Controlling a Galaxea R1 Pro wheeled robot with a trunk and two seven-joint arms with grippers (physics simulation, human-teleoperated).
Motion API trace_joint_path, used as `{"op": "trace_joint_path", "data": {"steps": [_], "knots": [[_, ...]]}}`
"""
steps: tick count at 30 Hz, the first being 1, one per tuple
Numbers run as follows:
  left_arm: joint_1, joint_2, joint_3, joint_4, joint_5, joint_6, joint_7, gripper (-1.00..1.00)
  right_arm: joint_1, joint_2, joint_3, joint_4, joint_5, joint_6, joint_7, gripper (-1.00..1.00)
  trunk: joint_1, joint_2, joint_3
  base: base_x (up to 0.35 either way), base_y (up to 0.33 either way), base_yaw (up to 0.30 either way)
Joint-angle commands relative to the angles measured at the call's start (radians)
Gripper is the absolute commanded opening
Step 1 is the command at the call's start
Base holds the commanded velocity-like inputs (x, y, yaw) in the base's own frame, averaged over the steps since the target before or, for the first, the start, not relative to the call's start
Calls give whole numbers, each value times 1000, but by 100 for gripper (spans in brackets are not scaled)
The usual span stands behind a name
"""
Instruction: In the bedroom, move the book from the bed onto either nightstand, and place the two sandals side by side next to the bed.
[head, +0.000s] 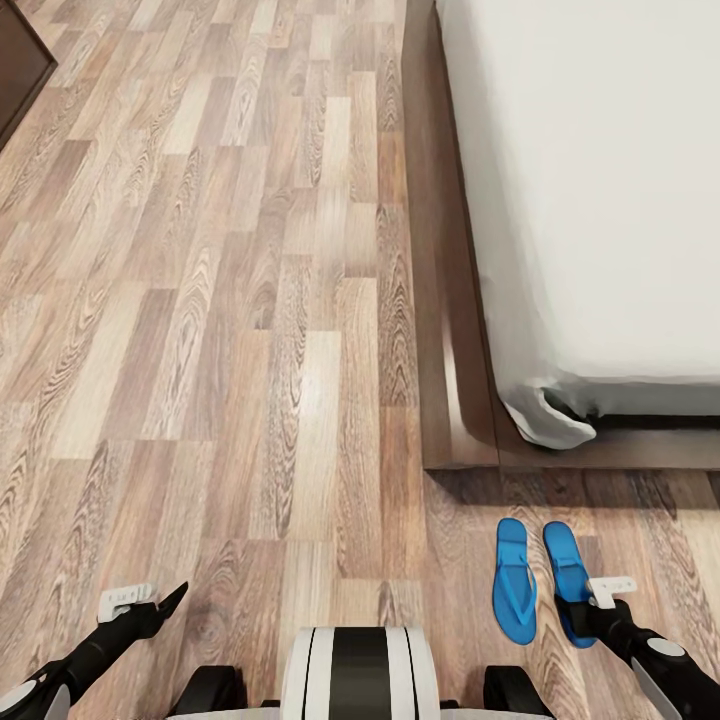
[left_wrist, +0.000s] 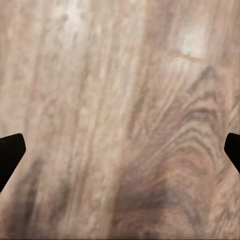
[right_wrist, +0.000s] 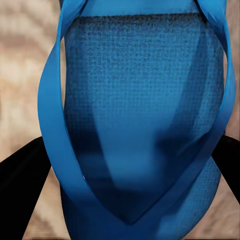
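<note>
Blue sandals lie side by side at lower right of the head view, the left one (head: 514, 580) free, the right one (head: 572, 580) under the right gripper (head: 597, 603), whose fingers grip it from both sides at the straps. Light, floppy rubber; pinch the strap junction. The left gripper (head: 150, 600) hangs wide and empty.

Brown wood-plank floor (head: 220, 330), evenly lit, dark furniture corner (head: 18, 60) at far left

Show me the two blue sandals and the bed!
Left sandal (head: 514, 580), head view, middle of its sole.
Right sandal (head: 566, 565), head view, its sole ahead of the right arm.
Bed (head: 600, 180), head view, bare mattress top.
</note>
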Motion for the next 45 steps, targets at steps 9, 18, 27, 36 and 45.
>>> {"op": "trace_joint_path", "data": {"steps": [9,18,27,36,45], "knots": [[-1,0,2,1,4,-2,-5,100,-1,-1,6,1,-11,-4,1,-100,0,0,-1,0,0,0],[-1,0,2,1,4,-2,-6,100,-1,-1,6,1,-11,-4,1,-100,1,-1,-12,0,0,0],[-1,0,2,1,4,-2,-6,100,-1,-1,6,1,-11,-4,1,100,1,-1,-12,0,0,0],[-1,0,2,1,4,-2,-6,100,-1,-1,6,1,-11,-4,1,100,1,-1,-12,0,0,0],[-1,0,2,1,4,-2,-7,100,-1,-1,6,1,-11,-4,1,100,1,-1,-12,0,0,0]]}}
